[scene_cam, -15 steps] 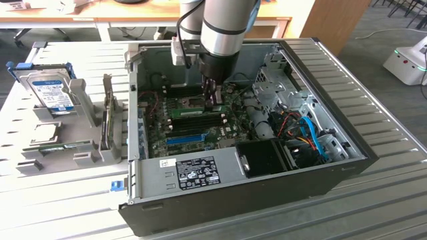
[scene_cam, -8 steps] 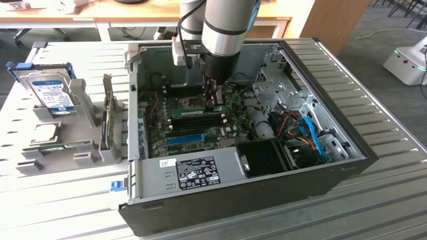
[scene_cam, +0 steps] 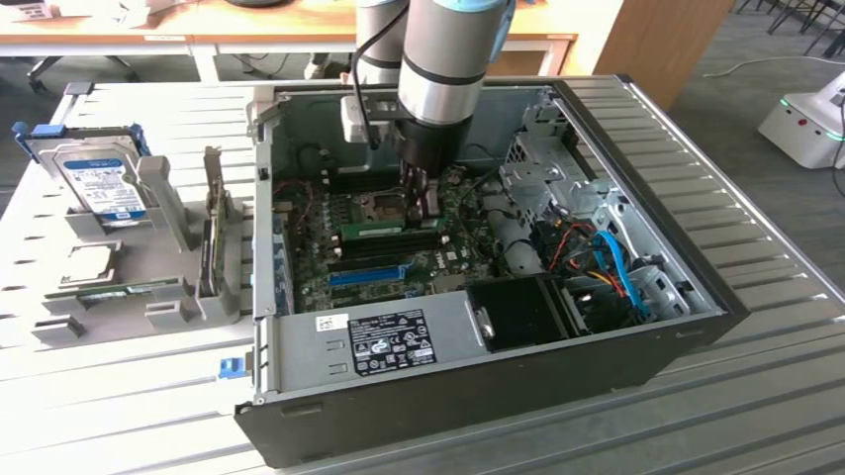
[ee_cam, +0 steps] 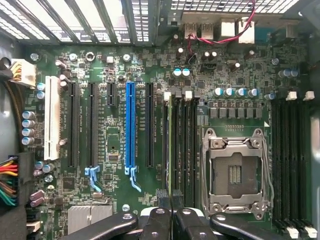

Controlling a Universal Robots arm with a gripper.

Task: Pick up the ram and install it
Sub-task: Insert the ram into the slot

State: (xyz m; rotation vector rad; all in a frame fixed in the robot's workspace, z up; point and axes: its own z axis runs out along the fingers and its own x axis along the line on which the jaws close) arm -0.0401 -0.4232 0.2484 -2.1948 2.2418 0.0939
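We are seeing fingers [ee_cam: 165, 216] down inside open computer box [scene_cam: 528, 396] on desk [scene_cam: 779, 376]. Fingers are almost pressed together, pinching ram [ee_cam: 170, 150] by its top edge. Ram is standing on thin edge at slot, running straight out from between fingers, just beside empty silver chip holder [ee_cam: 235, 172]. Blue slot [ee_cam: 130, 125] is sitting on ram's other side, near. In exterior view, green ram [scene_cam: 374, 230] is poking out from fingers [scene_cam: 422, 203] toward exterior view's left. Second ram [scene_cam: 126, 292] is lying in grey rack [scene_cam: 158, 297] outside box.
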